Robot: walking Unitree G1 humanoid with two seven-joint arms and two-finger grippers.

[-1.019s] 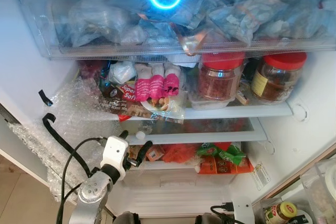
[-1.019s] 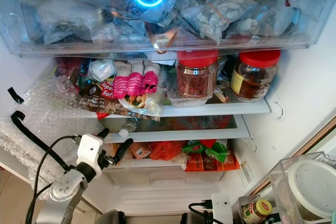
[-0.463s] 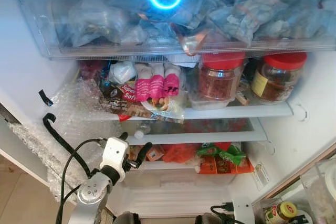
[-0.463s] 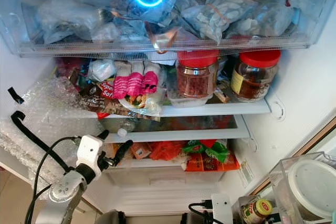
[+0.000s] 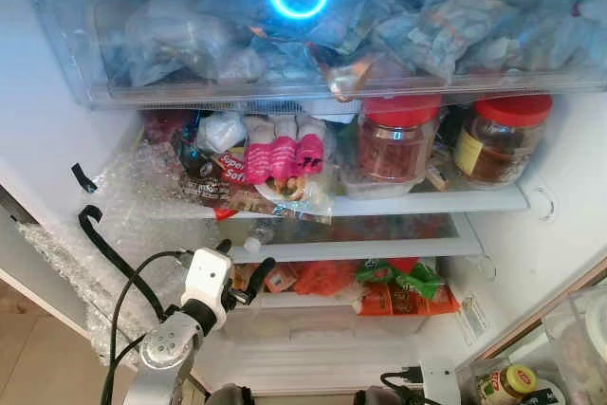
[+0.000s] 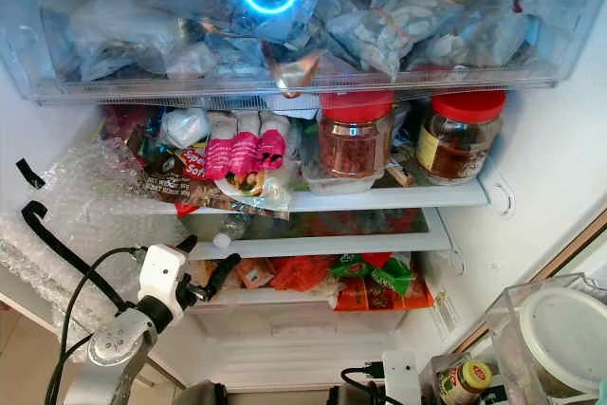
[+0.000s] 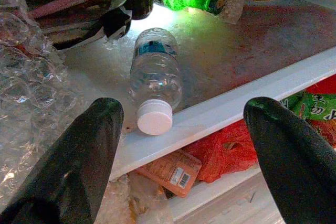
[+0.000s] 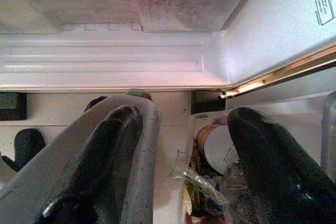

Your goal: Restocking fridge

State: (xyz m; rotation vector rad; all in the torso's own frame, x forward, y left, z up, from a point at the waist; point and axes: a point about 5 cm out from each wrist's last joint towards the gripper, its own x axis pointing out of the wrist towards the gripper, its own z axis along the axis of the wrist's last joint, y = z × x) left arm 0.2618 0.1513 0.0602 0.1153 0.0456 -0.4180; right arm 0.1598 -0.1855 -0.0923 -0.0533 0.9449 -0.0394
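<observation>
Lying on its side on the middle glass shelf, the small water bottle has its white cap at the shelf's front lip, just beside the bubble wrap that lines the fridge's left wall. The left gripper hovers in front of that shelf edge with its jaws spread wide and nothing between them; the bottle sits in line with the gap but apart from both fingers. That reads as one item delivered and let go.

The right gripper hangs low by the fridge's bottom edge, jaws apart and, as far as the dim wrist view lets me judge, empty.

Above, two red-lidded jars and assorted packets crowd the upper shelf, and bags fill the clear drawer at the top. A yellow-lidded jar and a clear container stand in the open door's bins, low on the right; these are stock already loaded, so the restocking looks at least partly done, perhaps with more to fetch.
</observation>
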